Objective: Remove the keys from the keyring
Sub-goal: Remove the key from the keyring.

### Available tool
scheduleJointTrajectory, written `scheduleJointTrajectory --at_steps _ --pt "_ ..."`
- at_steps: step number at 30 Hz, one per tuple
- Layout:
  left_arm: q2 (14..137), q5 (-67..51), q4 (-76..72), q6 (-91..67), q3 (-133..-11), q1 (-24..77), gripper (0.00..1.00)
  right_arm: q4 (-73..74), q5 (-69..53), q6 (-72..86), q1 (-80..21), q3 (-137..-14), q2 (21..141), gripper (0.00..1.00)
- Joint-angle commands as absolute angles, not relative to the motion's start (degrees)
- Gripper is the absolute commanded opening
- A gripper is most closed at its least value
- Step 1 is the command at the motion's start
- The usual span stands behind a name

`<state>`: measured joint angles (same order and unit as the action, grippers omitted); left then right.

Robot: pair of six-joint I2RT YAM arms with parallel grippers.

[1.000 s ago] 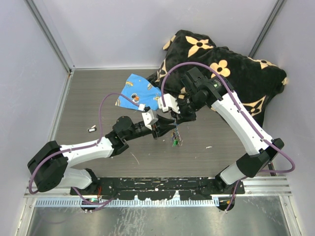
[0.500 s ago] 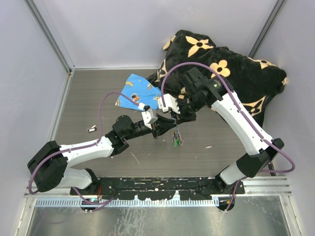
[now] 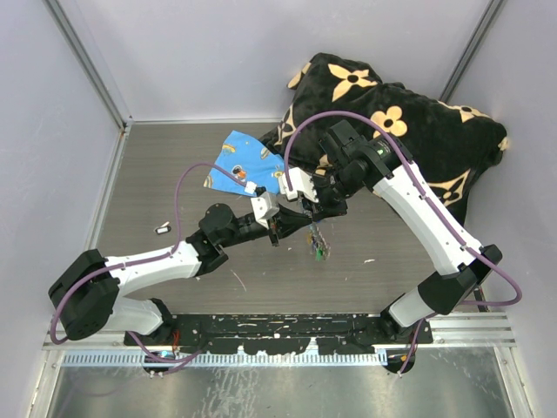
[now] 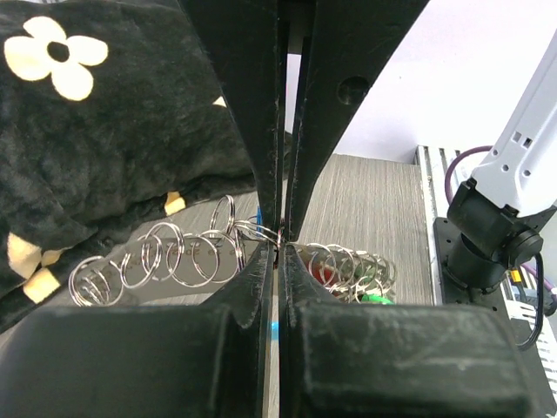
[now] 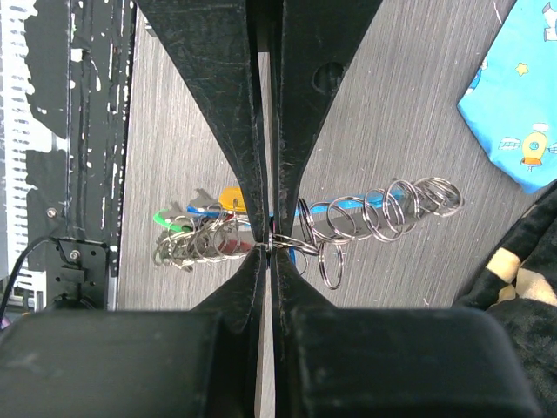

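The keyring point(image 5: 383, 207) is a chain of linked silver rings with a light-blue piece, held in the air between both grippers. My right gripper point(image 5: 265, 245) is shut on one ring near the middle of the chain. My left gripper point(image 4: 280, 240) is shut on a ring of the same chain. The keys point(image 5: 196, 228), with green, yellow, blue and red heads, hang bunched at one end. From above, the two grippers point(image 3: 294, 223) point(image 3: 312, 209) meet tip to tip, and the keys point(image 3: 318, 249) dangle just below them.
A blue printed cloth point(image 3: 244, 161) lies behind the grippers. A black blanket with cream flowers point(image 3: 400, 122) fills the back right corner. A small dark-and-white object point(image 3: 162, 230) lies on the table at the left, and a white scrap point(image 3: 369, 260) at the right.
My left gripper has shut on the ring chain. The hanging keys have swung slightly to the right. The right gripper has kept its grip.
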<state>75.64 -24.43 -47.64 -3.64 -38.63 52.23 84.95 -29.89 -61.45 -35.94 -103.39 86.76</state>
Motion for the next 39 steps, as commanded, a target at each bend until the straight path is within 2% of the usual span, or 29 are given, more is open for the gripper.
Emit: scheduleJointTrajectory --at_steps 1,10,14,20,28,39 --pt "74.2 -25.5 -51.3 -3.5 -41.2 52.4 0.0 83.4 -33.4 -61.1 -36.6 -104.5 85.9 0.1" --pt "70.5 -22.9 -56.5 -6.2 -37.8 52.4 0.0 83.4 -42.9 -62.5 -29.6 -105.6 85.0 0.4" --pt "69.4 -22.3 -59.0 -7.1 -36.4 52.4 0.0 83.4 -48.5 -63.8 -25.6 -105.2 84.3 0.49" --pt "68.4 -22.1 -61.8 -8.3 -35.4 52.4 0.0 81.9 -56.2 -64.3 -22.9 -101.4 83.2 0.51" --pt "69.8 -20.4 -69.6 -13.4 -34.4 52.4 0.0 80.9 -64.4 -64.4 -22.9 -98.6 81.6 0.5" --pt "71.2 -18.7 -74.6 -17.9 -33.9 52.4 0.0 78.6 -61.4 -61.3 -22.9 -99.1 80.8 0.47"
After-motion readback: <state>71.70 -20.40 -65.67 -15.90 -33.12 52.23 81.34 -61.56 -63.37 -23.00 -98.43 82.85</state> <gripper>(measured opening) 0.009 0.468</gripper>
